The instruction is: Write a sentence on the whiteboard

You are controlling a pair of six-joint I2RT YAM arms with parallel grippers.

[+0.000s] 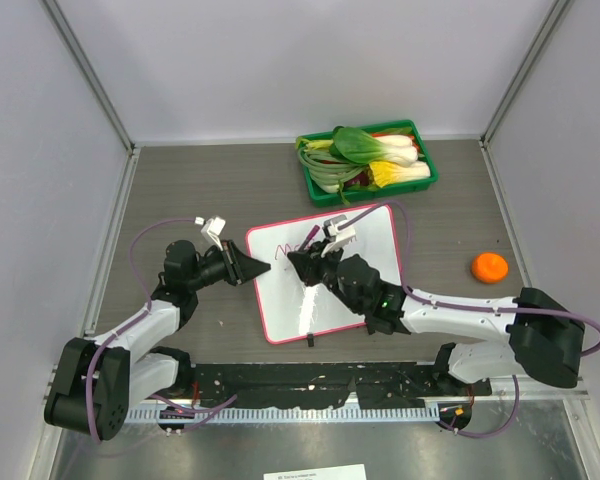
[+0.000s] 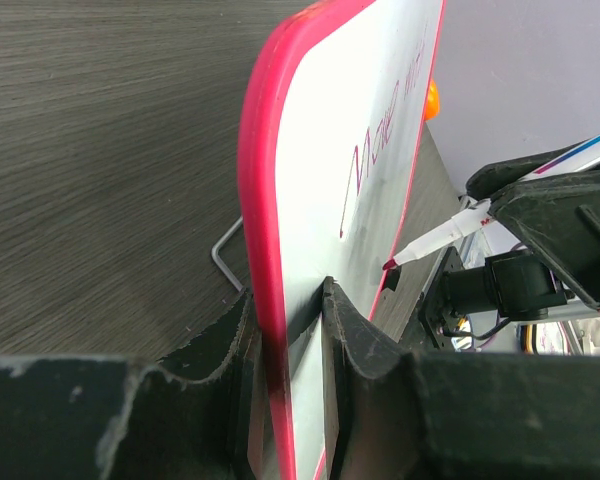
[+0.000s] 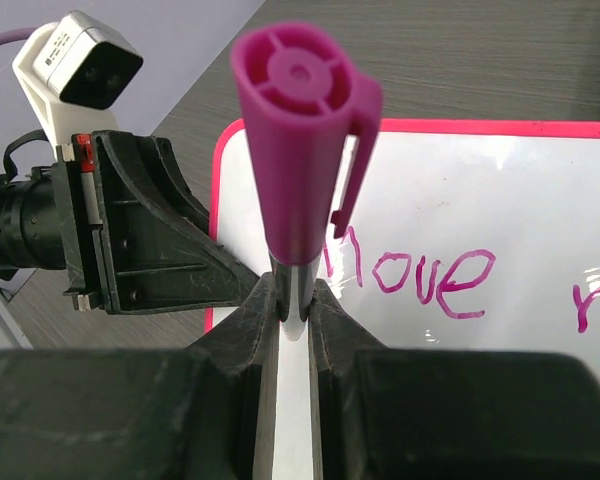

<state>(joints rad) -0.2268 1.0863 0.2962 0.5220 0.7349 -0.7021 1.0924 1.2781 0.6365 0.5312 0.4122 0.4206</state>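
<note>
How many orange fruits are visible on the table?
1. The orange fruit lies on the table, right of the whiteboard; vegetables in the green tray may hide others.

Left pincer (image 2: pixel 290 305) clamped, right pincer (image 3: pixel 292 295) clamped, tips facing

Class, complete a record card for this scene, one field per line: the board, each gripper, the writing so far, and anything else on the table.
whiteboard: pink frame, on the table between the arms
left gripper: shut on the whiteboard's frame
right gripper: shut on the purple marker
writing: "move" in purple, another word begun
elsewhere: green tray of vegetables at the far side; orange fruit to the right
</note>
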